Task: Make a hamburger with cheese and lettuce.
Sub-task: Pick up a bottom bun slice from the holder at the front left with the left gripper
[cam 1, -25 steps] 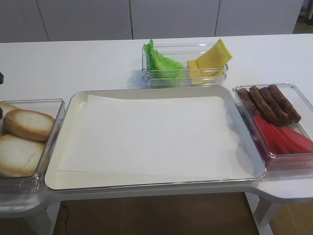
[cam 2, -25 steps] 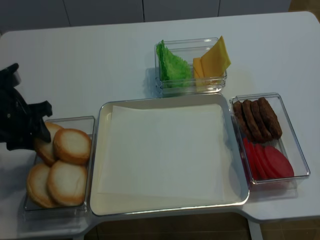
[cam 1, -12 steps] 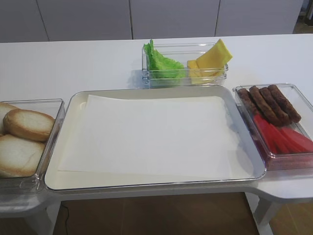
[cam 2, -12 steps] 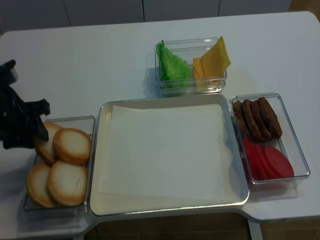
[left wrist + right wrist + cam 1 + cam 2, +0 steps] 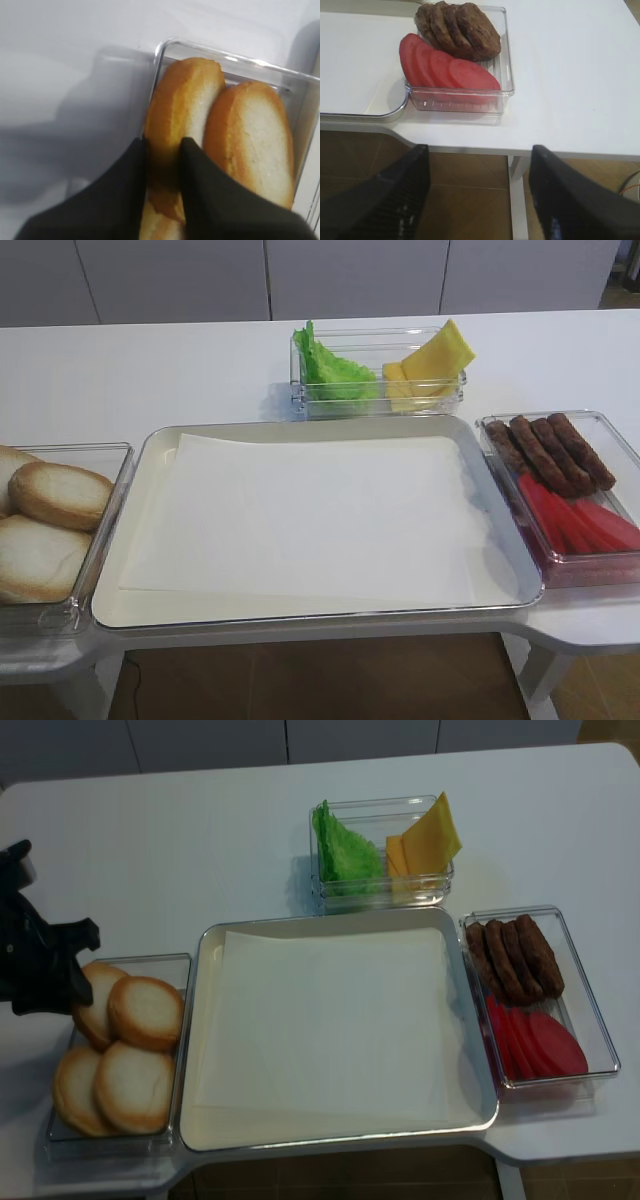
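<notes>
My left gripper pinches the rim of a bun half standing on edge in the clear bin left of the tray, cut face toward its neighbour bun. Lettuce and cheese share the far bin. My right gripper hangs open off the table, by the tomato slices. The held bun's lower part is hidden.

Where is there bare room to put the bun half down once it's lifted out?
The paper-lined tray is bare across its whole middle, bordered by the bun container on its left, the lettuce and cheese box behind, and the patty and tomato box on its right. The bun container is crowded, with the left gripper in it.
</notes>
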Available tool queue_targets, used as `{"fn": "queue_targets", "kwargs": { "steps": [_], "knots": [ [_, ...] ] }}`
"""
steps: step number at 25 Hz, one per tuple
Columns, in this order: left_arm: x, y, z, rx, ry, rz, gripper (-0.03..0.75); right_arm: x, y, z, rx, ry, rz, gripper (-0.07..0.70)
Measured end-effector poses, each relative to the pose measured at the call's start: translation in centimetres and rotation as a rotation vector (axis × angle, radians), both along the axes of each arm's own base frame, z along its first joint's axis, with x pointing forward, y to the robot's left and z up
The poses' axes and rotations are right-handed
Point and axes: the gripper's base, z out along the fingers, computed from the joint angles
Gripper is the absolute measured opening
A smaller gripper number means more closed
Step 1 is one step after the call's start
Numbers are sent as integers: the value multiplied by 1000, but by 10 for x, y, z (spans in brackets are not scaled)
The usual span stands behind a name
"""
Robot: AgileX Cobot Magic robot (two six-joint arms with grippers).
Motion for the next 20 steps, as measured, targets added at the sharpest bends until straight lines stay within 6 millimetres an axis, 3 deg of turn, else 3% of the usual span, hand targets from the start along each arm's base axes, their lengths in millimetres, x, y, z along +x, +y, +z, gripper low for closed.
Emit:
{"fn": "queue_targets", "kwargs": {
  "steps": [15,20],
  "knots": [
    [0,0,0,3,-3,-10,132,0,0,0,0,0,0,487],
    [-4,-1,10,13,-36,-16,131,0,0,0,0,0,0,487]
  ]
}}
